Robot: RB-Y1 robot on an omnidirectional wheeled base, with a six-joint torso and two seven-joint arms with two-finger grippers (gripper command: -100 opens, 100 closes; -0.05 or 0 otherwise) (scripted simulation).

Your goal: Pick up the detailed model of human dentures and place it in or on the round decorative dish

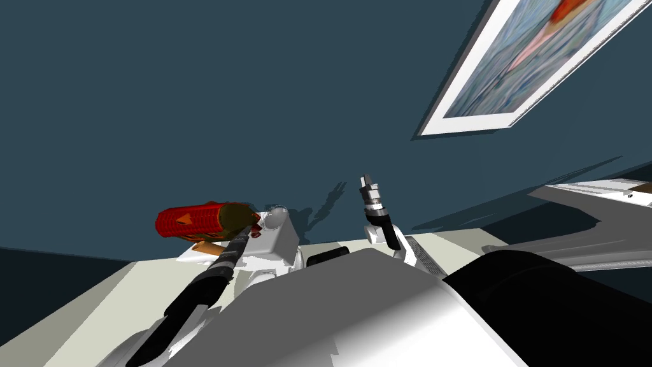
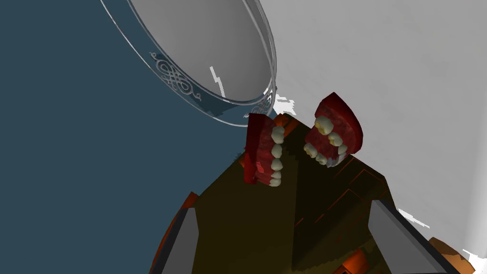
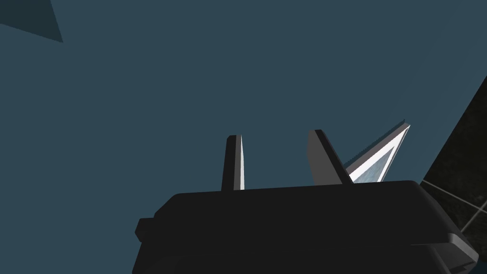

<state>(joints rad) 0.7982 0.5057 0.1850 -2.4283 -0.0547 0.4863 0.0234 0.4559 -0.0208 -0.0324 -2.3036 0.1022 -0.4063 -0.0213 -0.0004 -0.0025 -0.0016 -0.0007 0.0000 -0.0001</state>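
Note:
The dentures (image 2: 333,133) are two dark red gum halves with cream teeth, standing apart, the other half (image 2: 264,151) closer to the dish. They sit just past my left gripper (image 2: 283,205), which is open, its fingers (image 2: 183,240) wide apart on either side of a dark olive and orange object (image 2: 266,223). The round clear dish (image 2: 209,57), with a scroll ornament on its rim, lies right beyond the dentures on a white surface (image 2: 404,71). In the head view the dish (image 1: 274,218) is at the tip of my left arm. My right gripper (image 1: 367,183) is raised, open and holding nothing (image 3: 274,134).
A red ribbed object with an olive end (image 1: 191,222) lies by the left hand, over a white block (image 1: 280,242). A brown-orange thing (image 2: 447,249) lies beside my finger. The pale tabletop (image 1: 83,306) runs to a dark blue wall with a framed picture (image 1: 535,57).

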